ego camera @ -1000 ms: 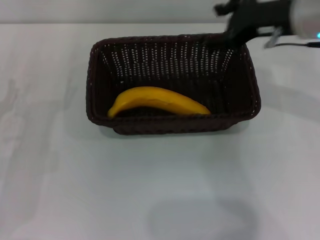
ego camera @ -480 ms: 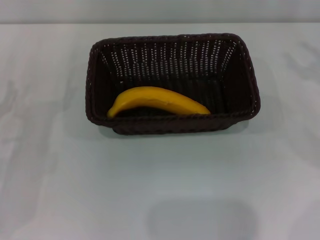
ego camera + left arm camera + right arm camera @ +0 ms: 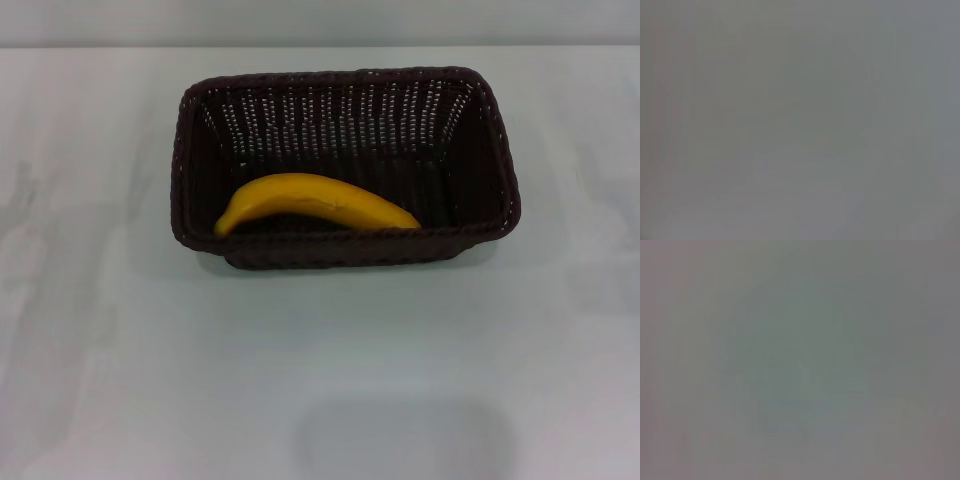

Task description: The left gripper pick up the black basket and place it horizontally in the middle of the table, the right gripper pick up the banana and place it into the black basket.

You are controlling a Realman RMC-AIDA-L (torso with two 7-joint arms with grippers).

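The black basket (image 3: 470, 140) stands lengthwise across the middle of the white table (image 3: 320, 360) in the head view. The yellow banana (image 3: 310, 203) lies inside it along the near wall, its curved back up. Neither gripper shows in the head view. Both wrist views show only a plain grey field, with no fingers and no object.
The table's far edge (image 3: 320, 46) runs across the top of the head view, with a grey wall behind it. Bare white tabletop lies on all sides of the basket.
The right arm, which was over the basket's far right corner one second ago, has left the head view. The basket and banana have not moved.
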